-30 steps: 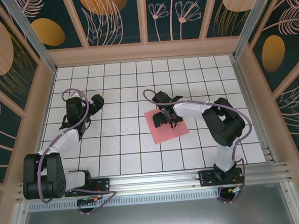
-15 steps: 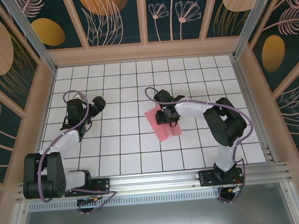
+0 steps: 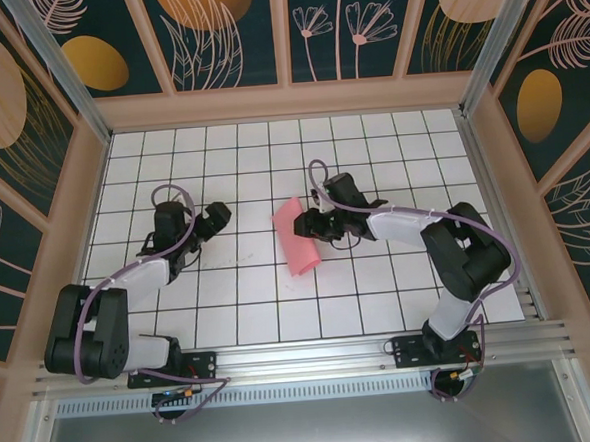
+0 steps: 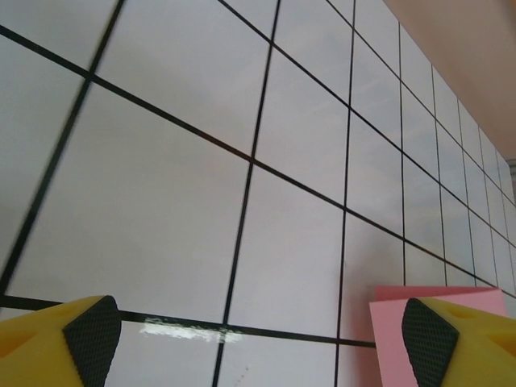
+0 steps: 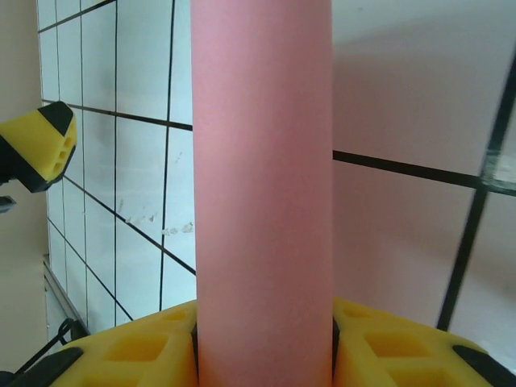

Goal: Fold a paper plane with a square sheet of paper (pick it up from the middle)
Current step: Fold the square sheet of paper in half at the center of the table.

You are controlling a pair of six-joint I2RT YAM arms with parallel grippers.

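Now the right pincer [image 3: 318,226] has pinched the once-flat paper [image 3: 296,243] mid-sheet, bowing it upward: pickup achieved; left pincer [image 3: 214,218], open, has neared.

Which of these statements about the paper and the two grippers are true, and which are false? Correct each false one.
1. The right gripper is clamped on the paper. True.
2. The paper lies flat as a full square. False: it is bowed into a narrow, curved shape between the right gripper's fingers.
3. The left gripper holds one edge of the paper. False: its jaws are open and empty, and it sits apart from the paper, to the paper's left in the top view.
4. The table is white with a grid of black lines. True.
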